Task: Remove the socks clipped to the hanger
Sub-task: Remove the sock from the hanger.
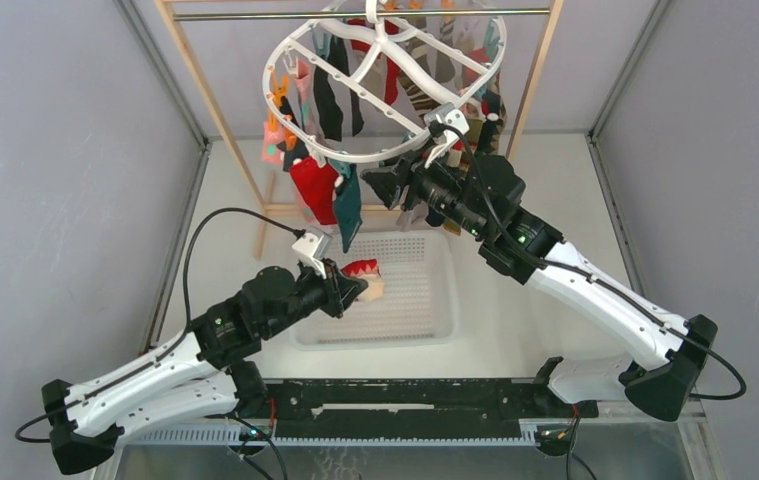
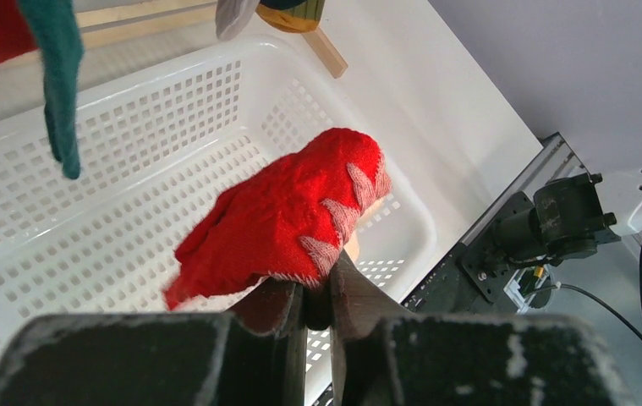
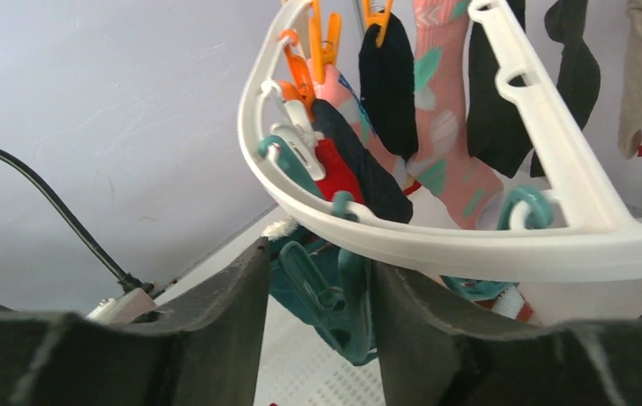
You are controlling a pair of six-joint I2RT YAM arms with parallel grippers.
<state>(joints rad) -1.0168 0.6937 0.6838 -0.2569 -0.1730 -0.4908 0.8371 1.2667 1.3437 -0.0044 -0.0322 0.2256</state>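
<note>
The white hanger (image 1: 347,158) hangs from a rod with several socks clipped round it, among them a red one (image 1: 315,190) and a dark teal one (image 1: 347,210). My left gripper (image 1: 357,288) is shut on a loose red sock (image 2: 288,220) with a pale zigzag edge, held over the basket. My right gripper (image 3: 317,279) reaches under the hanger's rim (image 3: 469,245). It is open, its jaws astride an empty teal clip (image 3: 334,288); the right finger (image 3: 436,321) touches the clip and the left stands apart from it. Black (image 3: 389,76) and pink patterned (image 3: 444,127) socks hang behind.
A white mesh basket (image 1: 425,300) lies on the table below the hanger, between the two arms. The wooden rack frame (image 1: 225,120) stands behind it. Grey walls close in both sides. The black base rail runs along the near edge (image 1: 405,400).
</note>
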